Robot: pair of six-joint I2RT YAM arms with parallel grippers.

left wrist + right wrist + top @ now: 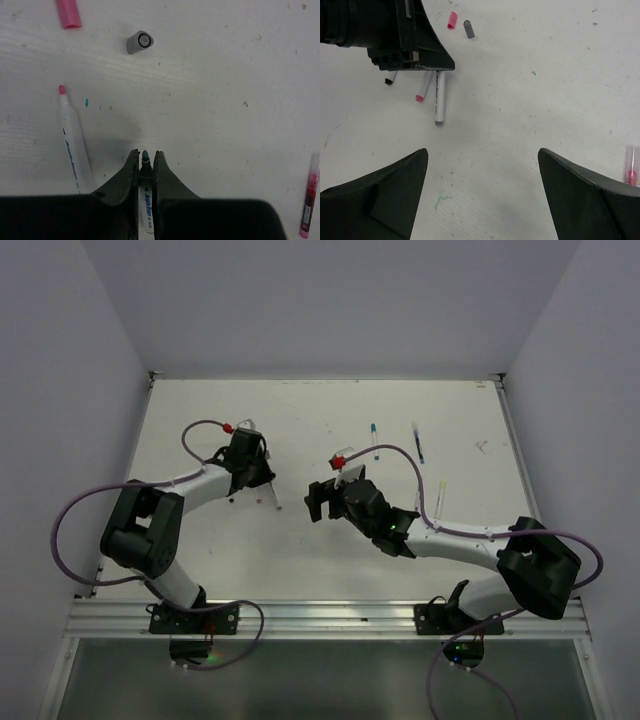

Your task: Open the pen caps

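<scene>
My left gripper (145, 159) is shut on a white pen (146, 200) with a bare teal tip, held low over the table; it also shows in the top view (265, 483). A second uncapped white pen (73, 145) with a pink tip lies just left of it. A loose pink cap (68, 13) and a grey cap (139, 42) lie ahead. My right gripper (482, 156) is wide open and empty, facing the left gripper (395, 35) and the held pen (439, 97); it sits mid-table in the top view (322, 498).
A pink-red pen (309, 200) lies at the right and shows in the right wrist view (632, 165). Capped pens lie at the back: a teal-capped one (375, 440), a blue one (418, 443), a pale one (443, 495). The black end of another white pen shows by the left gripper.
</scene>
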